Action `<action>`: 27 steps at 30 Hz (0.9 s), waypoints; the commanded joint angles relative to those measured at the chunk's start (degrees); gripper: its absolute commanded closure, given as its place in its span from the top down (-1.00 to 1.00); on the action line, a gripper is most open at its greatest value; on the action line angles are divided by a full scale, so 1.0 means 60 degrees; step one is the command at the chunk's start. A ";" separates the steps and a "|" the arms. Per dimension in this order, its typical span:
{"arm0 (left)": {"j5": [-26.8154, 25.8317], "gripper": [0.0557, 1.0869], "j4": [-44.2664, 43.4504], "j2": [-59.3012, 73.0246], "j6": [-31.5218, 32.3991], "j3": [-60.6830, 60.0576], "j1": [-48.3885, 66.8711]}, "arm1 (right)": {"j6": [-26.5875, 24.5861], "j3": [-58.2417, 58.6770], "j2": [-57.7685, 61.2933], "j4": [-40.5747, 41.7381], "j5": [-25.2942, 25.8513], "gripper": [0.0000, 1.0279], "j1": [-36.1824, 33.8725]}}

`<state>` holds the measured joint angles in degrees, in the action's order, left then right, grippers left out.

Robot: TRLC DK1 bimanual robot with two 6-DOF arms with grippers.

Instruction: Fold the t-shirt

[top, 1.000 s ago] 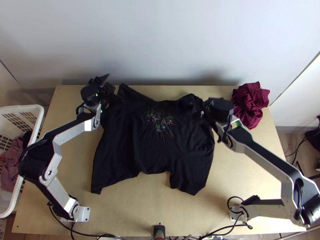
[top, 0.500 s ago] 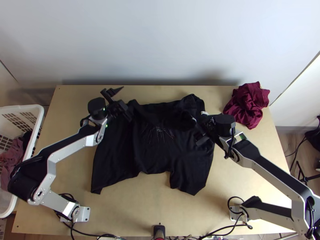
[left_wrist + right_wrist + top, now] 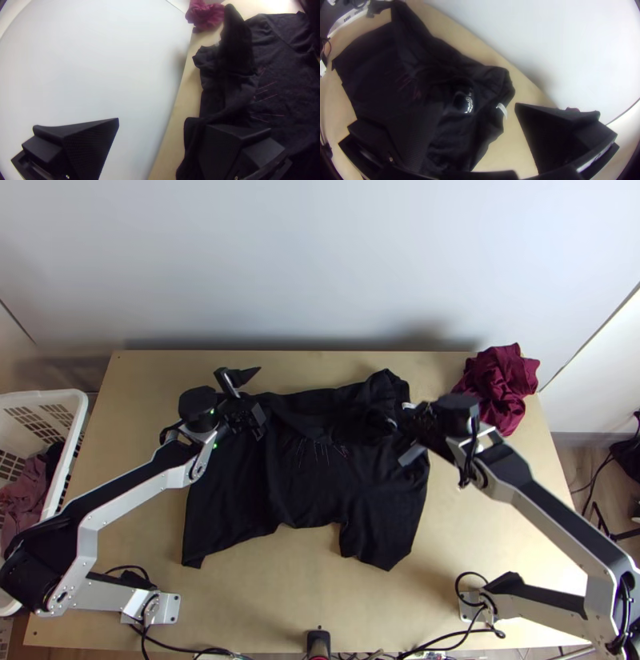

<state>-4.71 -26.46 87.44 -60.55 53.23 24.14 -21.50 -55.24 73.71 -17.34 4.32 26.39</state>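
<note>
A black cotton-like t-shirt [image 3: 312,492] lies on the light wooden counter [image 3: 272,604], its body mostly spread. Two parts of it jut toward the near edge, one on the left side and one on the right. Along the far side the cloth is folded over and rumpled, most thickly toward the right, and it partly covers a print of thin lines [image 3: 324,452] at the middle. A small white tag [image 3: 502,110] sticks out from the rumpled part, near a pale printed mark [image 3: 469,104] on the cloth.

The left hand [image 3: 258,394] is over the far left part of the shirt, with its two wide black fingers well apart. One is above the black cloth, the other out past its far edge; whether the first touches the cloth, I cannot tell.

The right hand [image 3: 410,433] is at the shirt's right side, its fingers also wide apart, one of them over the cloth.

A dark red cloth [image 3: 500,388], bunched in a heap, sits at the counter's far right, beyond the right hand. At the left side stands a white plastic basket [image 3: 78,404] with slotted walls, holding a dusty pink cloth [image 3: 26,496].
</note>
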 commanded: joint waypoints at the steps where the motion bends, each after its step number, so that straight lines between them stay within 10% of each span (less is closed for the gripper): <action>1: -0.0109 0.90 0.2037 -0.0496 -0.0176 0.1089 0.0884 | 0.0228 -0.2087 0.0781 -0.0991 -0.0324 0.93 -0.0385; 7: -0.1354 0.90 0.5040 -0.1624 -0.0601 0.1221 0.1733 | 0.0550 -0.4152 0.1396 -0.2778 -0.1496 0.93 -0.0619; 15: -0.1427 0.90 0.6709 -0.1829 -0.2242 0.1250 0.0796 | -0.1163 -0.3991 0.1587 -0.5708 -0.2389 0.91 -0.1425; 27: -0.3800 0.90 0.9654 -0.2693 -0.2183 0.2056 -0.0625 | -0.1032 -0.5807 0.2773 -0.5928 -0.2580 0.90 -0.1205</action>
<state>-20.58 20.84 75.22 -72.05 63.37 24.60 -27.20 -83.44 86.54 -50.24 -10.55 18.22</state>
